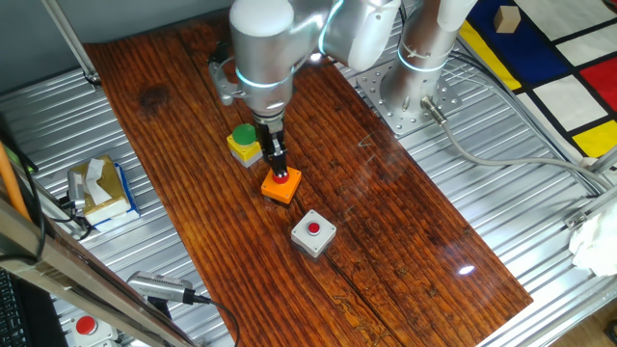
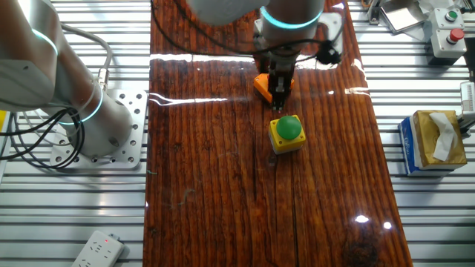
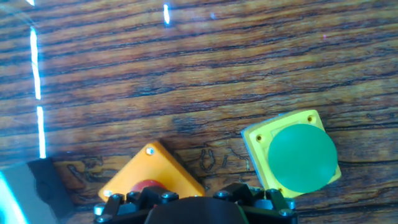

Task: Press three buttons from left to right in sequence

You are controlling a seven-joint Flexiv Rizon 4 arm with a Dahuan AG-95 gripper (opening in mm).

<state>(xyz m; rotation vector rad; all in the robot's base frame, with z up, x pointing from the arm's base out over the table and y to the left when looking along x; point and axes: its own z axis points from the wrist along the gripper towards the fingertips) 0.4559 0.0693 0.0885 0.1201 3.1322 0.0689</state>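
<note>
Three button boxes stand in a diagonal row on the wooden board [image 1: 386,222]. The yellow box with green cap [image 1: 245,142] is furthest back; it also shows in the other fixed view [image 2: 286,132] and the hand view [image 3: 301,157]. The orange box with red cap [image 1: 281,185] is in the middle. The grey box with red cap [image 1: 313,232] is nearest. My gripper [image 1: 280,172] points straight down, its slim fingers apart, tips above the orange box's red cap [image 3: 146,185]. In the other fixed view the gripper [image 2: 280,104] hides most of the orange box [image 2: 262,85] and the grey box.
A tissue box [image 1: 101,188] sits on the metal table left of the board. A whitish box with a red button [image 1: 87,328] is at the bottom left. The arm's base [image 1: 415,87] stands at the board's back right. A power strip [image 2: 96,248] lies nearby.
</note>
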